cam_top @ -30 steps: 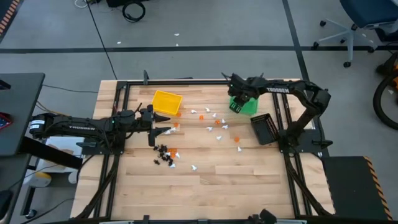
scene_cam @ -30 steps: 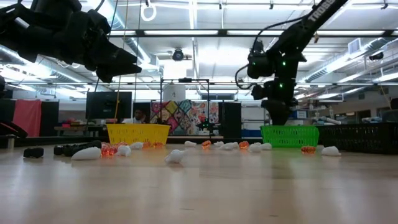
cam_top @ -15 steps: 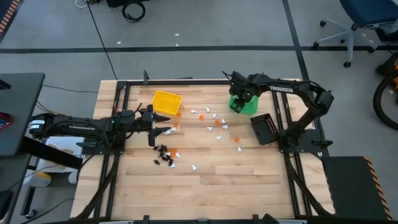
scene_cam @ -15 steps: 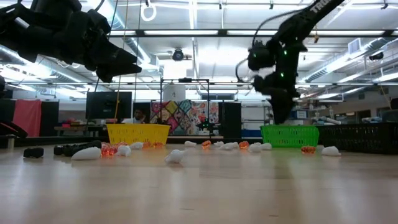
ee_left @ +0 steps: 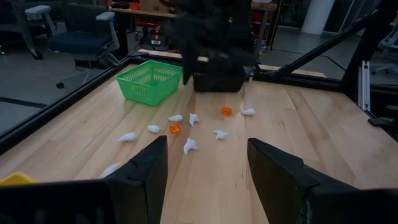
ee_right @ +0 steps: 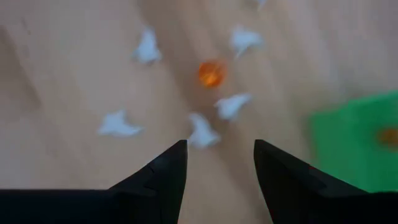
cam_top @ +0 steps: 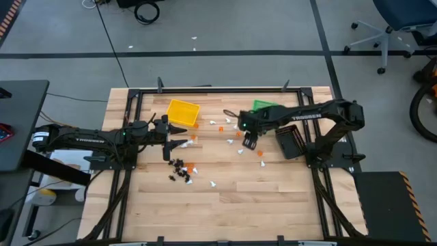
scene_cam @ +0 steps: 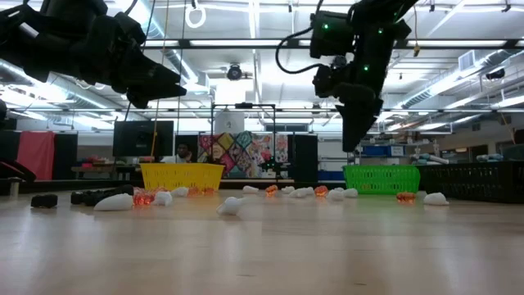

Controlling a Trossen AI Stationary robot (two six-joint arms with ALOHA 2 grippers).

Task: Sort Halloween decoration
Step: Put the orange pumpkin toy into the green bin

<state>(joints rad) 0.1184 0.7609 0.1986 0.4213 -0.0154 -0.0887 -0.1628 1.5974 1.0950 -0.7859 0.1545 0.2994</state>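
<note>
The right tool (cam_top: 250, 141) hangs over the middle of the counter (cam_top: 273, 205), its two fingers (ee_right: 158, 177) apart with nothing between them. Straight below it lie several white trinkets (ee_right: 202, 132) and one orange trinket (ee_right: 211, 73). A second ago this tool was back over the green bin (cam_top: 263, 106), so it has swung from the bin out to the scattered pieces, and its fingers stand wider than they did then.

The left tool (cam_top: 179, 136) is held above the counter's left side, pointing toward the middle, fingers wide apart and empty, just as it was before. Near its tip lie a white piece and an orange one, and a cluster of black trinkets (cam_top: 180, 169) sits a little nearer the front edge.

The rest of the Halloween decoration (cam_top: 232, 133) is strewn between the yellow bin (cam_top: 183, 112) and the black bin (cam_top: 289, 141), with a few stragglers toward the centre. The front half of the wooden counter is bare, giving open room there. A black frame (cam_top: 205, 89) runs along the counter's edges. Beyond it is grey floor, with an office chair (cam_top: 396, 20) at the far right; the low view shows a lit workshop behind.
</note>
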